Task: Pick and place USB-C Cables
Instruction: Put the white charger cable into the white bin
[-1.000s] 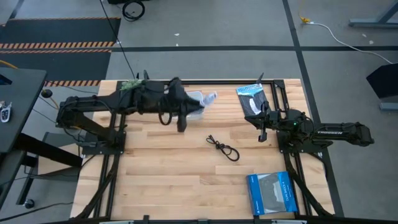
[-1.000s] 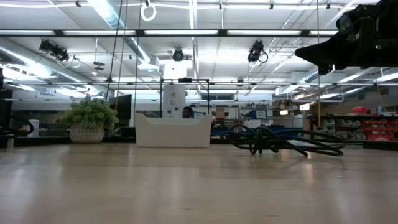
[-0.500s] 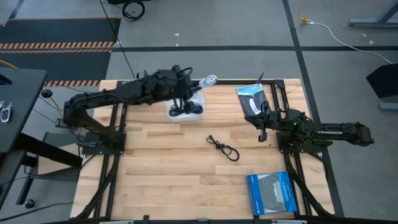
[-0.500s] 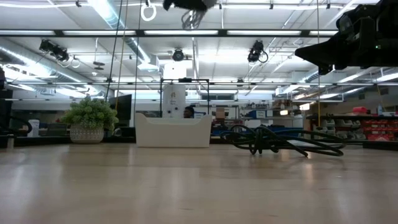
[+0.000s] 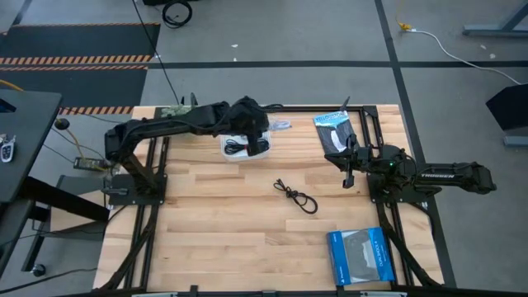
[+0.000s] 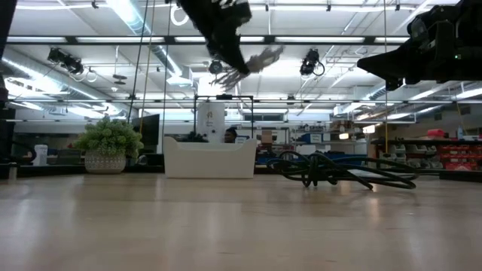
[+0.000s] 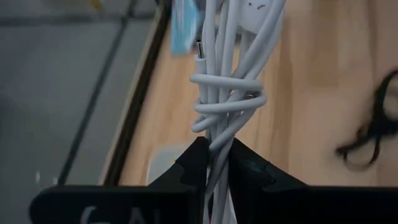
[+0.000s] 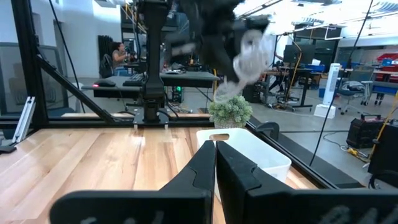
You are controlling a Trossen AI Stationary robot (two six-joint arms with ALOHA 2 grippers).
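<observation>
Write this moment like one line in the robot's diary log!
left gripper: shut on white cable, above white tray | black cable: on table | right gripper: shut, waiting

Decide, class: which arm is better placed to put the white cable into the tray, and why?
Probably the left. Its gripper is shut on the white cable and hangs above the white tray. The right gripper waits apart, holding nothing.

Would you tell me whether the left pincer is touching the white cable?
Touching: the left wrist view shows the left pincer clamped on the white cable.
</observation>
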